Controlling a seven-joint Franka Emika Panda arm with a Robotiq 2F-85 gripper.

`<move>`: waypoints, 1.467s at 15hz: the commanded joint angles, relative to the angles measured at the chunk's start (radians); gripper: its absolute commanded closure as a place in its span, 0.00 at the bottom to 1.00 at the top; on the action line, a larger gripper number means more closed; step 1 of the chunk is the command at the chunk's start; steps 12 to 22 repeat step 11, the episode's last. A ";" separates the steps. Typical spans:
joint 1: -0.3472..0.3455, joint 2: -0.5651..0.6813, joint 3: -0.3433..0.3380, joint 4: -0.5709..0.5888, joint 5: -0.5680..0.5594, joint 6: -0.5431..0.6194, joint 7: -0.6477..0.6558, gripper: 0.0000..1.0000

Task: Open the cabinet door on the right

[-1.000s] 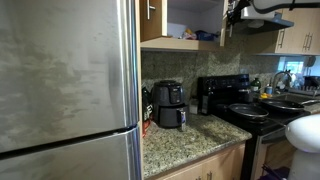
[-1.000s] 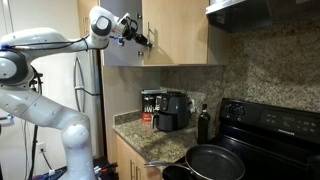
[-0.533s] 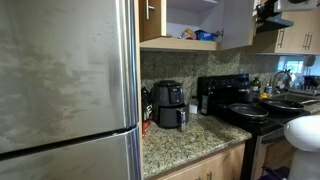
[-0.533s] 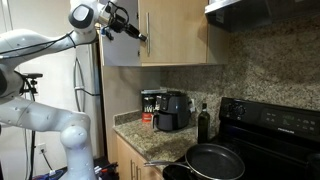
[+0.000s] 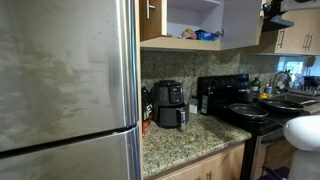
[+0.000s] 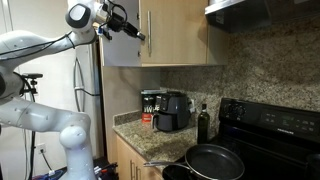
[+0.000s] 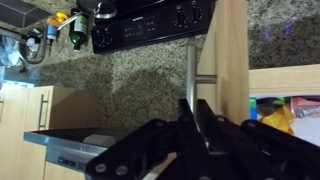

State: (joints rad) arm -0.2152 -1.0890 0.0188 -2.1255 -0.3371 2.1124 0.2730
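My claw (image 7: 194,115) is drawn narrow, its 2 fingers pinched on the handle (image 7: 190,65) of the cabinet door (image 7: 225,50). In the wrist view that bar runs upright from the gap between my fingers, and its long axis lies across my reach. The door's wooden edge stands just beside it.

In an exterior view the claw (image 6: 128,26) sits high up, well above the bench (image 6: 130,122), against the swung-out door (image 6: 120,48). In an exterior view the door (image 5: 240,20) stands well away from the cabinet face. The shelf behind it is exposed, with packets (image 5: 203,35) lying on it. I judge the opening as good as done.

What matters next is the bar. It sits inside my grip and the door panel is beside me, not ahead. To let go I should spread the fingers first, then back off squarely away from the bar, so nothing drags the door shut. I am the only arm here, 1 in all.
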 commanded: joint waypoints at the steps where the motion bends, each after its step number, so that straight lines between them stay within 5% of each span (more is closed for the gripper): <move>1: -0.104 -0.034 -0.067 -0.030 -0.112 -0.017 -0.079 0.96; 5: -0.216 -0.066 -0.175 -0.038 -0.261 -0.051 -0.153 0.96; 6: -0.228 -0.068 -0.174 -0.032 -0.244 -0.134 -0.137 0.96; 7: -0.216 -0.079 -0.174 -0.033 -0.200 -0.207 -0.117 0.60; 9: -0.194 -0.113 -0.138 -0.052 -0.113 -0.344 -0.068 0.53; 10: -0.178 -0.089 -0.173 -0.023 -0.171 -0.269 -0.097 0.70; 11: -0.173 -0.099 -0.158 -0.029 -0.150 -0.316 -0.078 0.64; 22: -0.173 -0.099 -0.158 -0.029 -0.150 -0.316 -0.078 0.64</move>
